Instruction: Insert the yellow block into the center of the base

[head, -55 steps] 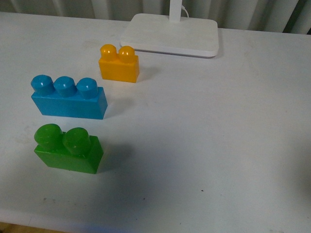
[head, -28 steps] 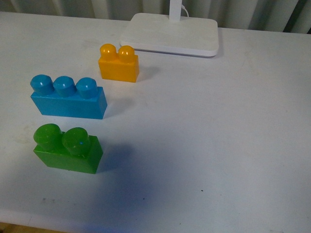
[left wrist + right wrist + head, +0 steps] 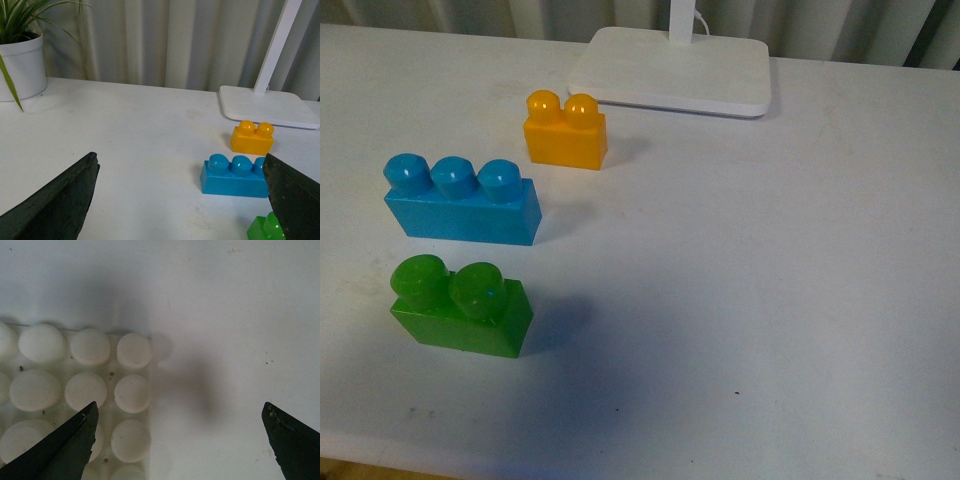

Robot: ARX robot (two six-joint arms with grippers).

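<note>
The small yellow-orange plastic brick with two rounded studs (image 3: 565,132) is standing upright on the white table (image 3: 770,300) in the upper left-centre of the front view. It is sitting just in front of the smooth white lamp foot (image 3: 670,72) without touching it, and nothing is gripping it. Lower and further left, the blue three-stud plastic brick (image 3: 462,203) is resting near it. The green two-stud plastic brick (image 3: 460,308) is lying lower still, at the left of the frame. All three bricks are standing apart from one another. In the left wrist view the left end effector (image 3: 180,156) is hanging above the table with its dark fingers spread wide and holding nothing, the three bricks and a white plant pot (image 3: 20,65) lying ahead of it. In the right wrist view the right end effector (image 3: 179,404) is also gaping wide and empty. It is hovering over the edge of the flat white square plastic plate with round studs (image 3: 80,390), one finger above the plate and the other above bare table.
</note>
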